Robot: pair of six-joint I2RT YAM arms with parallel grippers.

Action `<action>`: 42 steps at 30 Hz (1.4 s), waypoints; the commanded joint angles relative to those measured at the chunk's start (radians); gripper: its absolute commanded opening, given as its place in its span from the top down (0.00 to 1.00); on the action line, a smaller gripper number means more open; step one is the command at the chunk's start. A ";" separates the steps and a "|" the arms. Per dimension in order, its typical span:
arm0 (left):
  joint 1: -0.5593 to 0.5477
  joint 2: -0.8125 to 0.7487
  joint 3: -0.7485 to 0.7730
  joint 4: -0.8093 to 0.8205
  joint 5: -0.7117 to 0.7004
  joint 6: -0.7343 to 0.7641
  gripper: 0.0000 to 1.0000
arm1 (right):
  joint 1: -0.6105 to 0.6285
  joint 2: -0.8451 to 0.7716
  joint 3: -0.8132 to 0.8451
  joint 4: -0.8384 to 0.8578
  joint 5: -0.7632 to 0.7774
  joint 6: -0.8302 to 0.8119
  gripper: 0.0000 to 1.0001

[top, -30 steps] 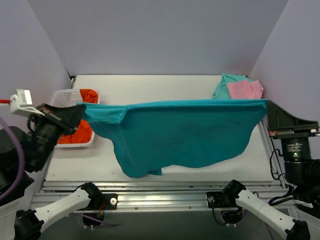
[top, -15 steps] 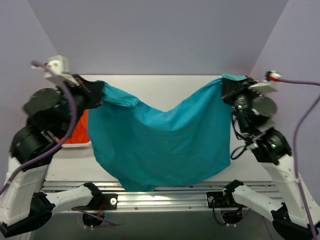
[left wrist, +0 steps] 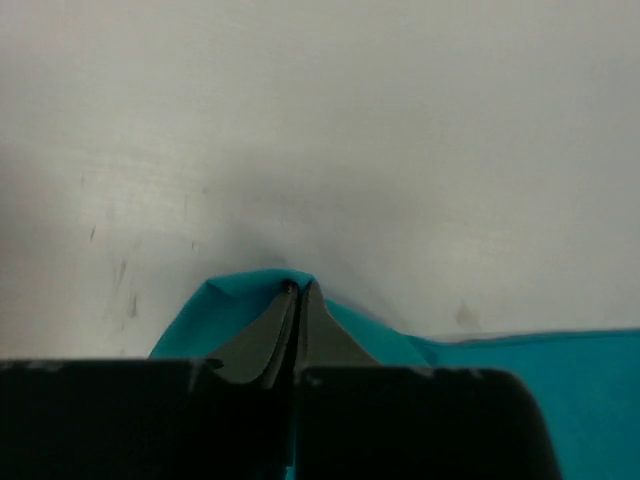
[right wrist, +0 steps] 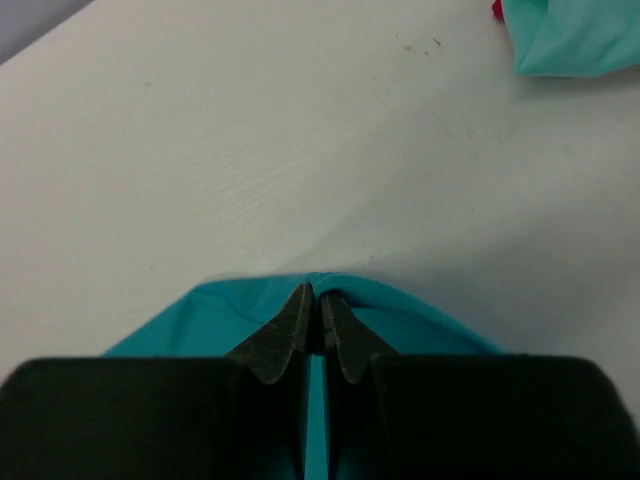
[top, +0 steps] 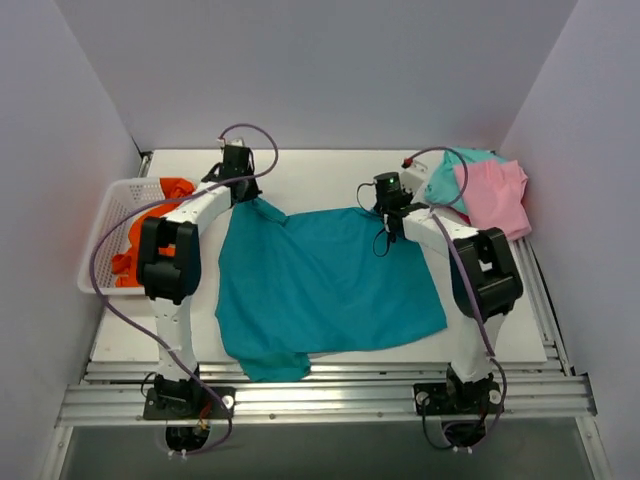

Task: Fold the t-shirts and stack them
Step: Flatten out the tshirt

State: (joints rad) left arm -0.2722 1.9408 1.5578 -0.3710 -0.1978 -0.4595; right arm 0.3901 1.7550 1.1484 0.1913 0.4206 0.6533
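L fingers [top: 245, 193] + R fingers [top: 392, 212] each clamped on a far corner of teal-blue t-shirt [top: 320, 280]; rest lies on counter [top: 320, 175] on the near side of them. We'd keep the edge btwn fingers taut, let go together, then smooth bunched hem [top: 272, 365] well to the near side of L fingers.

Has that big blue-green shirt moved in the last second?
Yes. The teal shirt went from hanging in the air to lying on the table, right of the white basket it overlapped.
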 commanded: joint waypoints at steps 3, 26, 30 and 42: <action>0.099 0.578 0.828 -0.133 0.190 0.015 0.04 | -0.076 0.329 0.446 0.001 0.098 0.040 0.47; 0.051 -0.008 0.171 0.182 0.147 -0.013 0.68 | 0.122 0.046 0.116 0.203 -0.003 -0.008 1.00; 0.031 0.067 0.157 0.170 0.164 -0.022 0.98 | 0.234 0.026 -0.050 0.330 -0.019 0.046 1.00; 0.008 0.279 0.246 0.187 0.224 -0.030 0.98 | 0.363 0.052 -0.233 0.352 0.000 0.097 1.00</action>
State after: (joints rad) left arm -0.2573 2.1849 1.7252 -0.2317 -0.0113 -0.4831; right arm 0.7536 1.8263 0.9371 0.5018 0.3946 0.7258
